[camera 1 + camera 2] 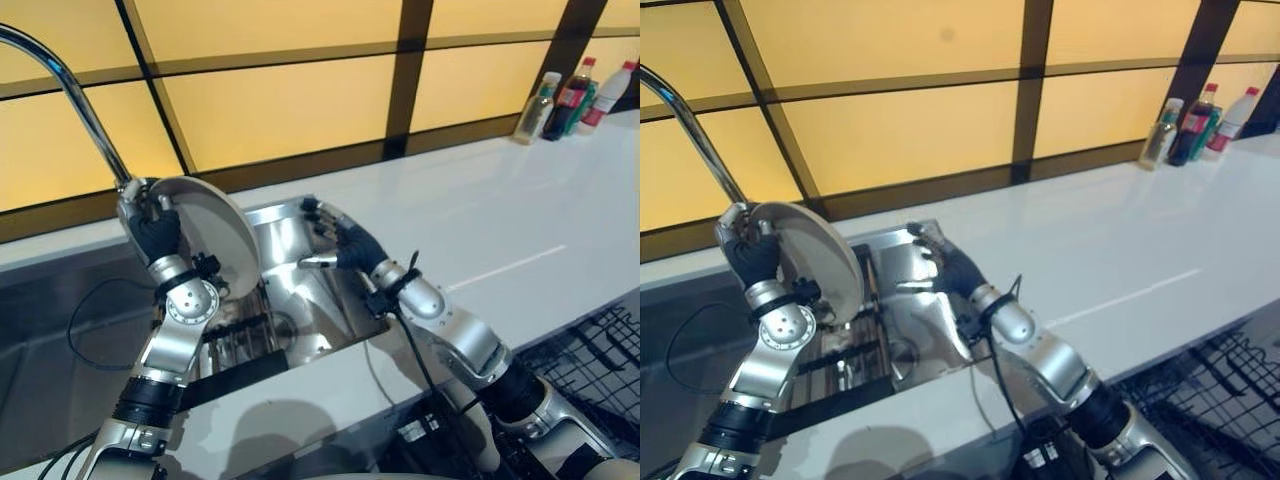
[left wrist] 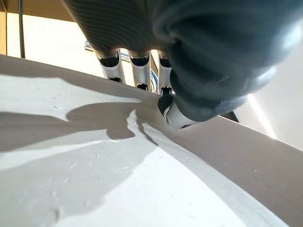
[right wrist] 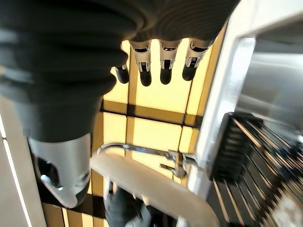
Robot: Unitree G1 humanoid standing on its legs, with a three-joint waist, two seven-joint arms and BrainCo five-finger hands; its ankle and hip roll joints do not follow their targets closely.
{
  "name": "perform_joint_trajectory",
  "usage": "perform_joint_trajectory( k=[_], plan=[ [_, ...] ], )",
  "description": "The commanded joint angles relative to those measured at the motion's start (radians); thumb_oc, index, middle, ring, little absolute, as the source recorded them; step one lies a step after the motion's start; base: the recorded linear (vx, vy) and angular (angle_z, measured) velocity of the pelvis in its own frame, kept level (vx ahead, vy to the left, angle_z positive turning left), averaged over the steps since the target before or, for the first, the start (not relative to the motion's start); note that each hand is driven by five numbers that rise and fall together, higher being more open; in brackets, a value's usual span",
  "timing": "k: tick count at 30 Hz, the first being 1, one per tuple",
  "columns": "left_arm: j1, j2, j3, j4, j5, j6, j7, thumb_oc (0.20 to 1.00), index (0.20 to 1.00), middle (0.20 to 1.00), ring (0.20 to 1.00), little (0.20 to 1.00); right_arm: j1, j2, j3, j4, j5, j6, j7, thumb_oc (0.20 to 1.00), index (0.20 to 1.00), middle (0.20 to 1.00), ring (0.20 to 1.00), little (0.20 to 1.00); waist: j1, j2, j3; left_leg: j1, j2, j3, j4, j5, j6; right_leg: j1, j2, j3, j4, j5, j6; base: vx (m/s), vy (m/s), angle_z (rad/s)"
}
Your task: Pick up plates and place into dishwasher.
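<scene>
The left hand (image 1: 152, 232) holds a round white ceramic plate (image 1: 212, 236) on edge, raised above the left part of the stainless-steel sink (image 1: 300, 300). In the left wrist view its fingers (image 2: 110, 68) curl over the plate's rim from behind while the thumb (image 2: 177, 116) presses the near face, so the hand is clamped on the plate. The plate stands nearly upright, its face turned toward the robot. Just behind the left hand rises a curved chrome tap (image 1: 70, 85), its base close to the knuckles. Below the held plate, inside the sink, lies a dark wire drying rack (image 1: 235, 335).

The right hand hovers over the right part of the sink, beside the plate but apart from it. Its fingers (image 3: 144, 71) are straight and spread, the thumb (image 1: 318, 262) held out, and it holds nothing. Well beyond it, at the far end of the white counter (image 1: 480, 215), stand several plastic bottles (image 1: 570, 100) against the yellow tiled wall (image 1: 290, 100).
</scene>
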Motion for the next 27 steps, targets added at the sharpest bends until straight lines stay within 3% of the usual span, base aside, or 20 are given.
perform_joint_trajectory(
  k=[1,11,27],
  plan=[
    [-0.161,0.035,0.026,0.072,0.086,-0.017,0.061,0.2,0.2,0.2,0.2,0.2,-0.038,0.07,0.029,-0.041,0.048,-0.036,-0.012,1.0,1.0,1.0,1.0,1.0,0.001,-0.045,-0.027,-0.014,-0.084,0.021,-0.006,-0.046,0.039,0.12,-0.018,0.011,-0.174,0.01,0.07,0.01,0.015,-0.07],
    [-0.254,-0.015,-0.079,0.064,0.103,0.019,0.061,0.2,0.2,0.2,0.2,0.2,-0.1,0.155,0.108,0.043,0.058,-0.048,-0.076,1.0,1.0,1.0,1.0,1.0,0.017,-0.048,-0.024,-0.008,-0.091,0.003,-0.005,-0.051,0.04,0.135,-0.018,-0.003,-0.179,0.002,0.067,0.02,0.029,0.0],
    [-0.279,-0.101,-0.29,-0.138,0.114,0.076,-0.127,0.2,0.2,0.2,0.2,0.2,-0.186,0.174,0.097,0.016,0.048,-0.03,-0.243,1.0,1.0,1.0,1.0,1.0,0.038,-0.052,0.006,-0.015,-0.106,-0.011,-0.007,-0.061,0.057,0.13,-0.025,-0.016,-0.184,0.009,0.08,0.0,0.014,0.02]
  ],
)
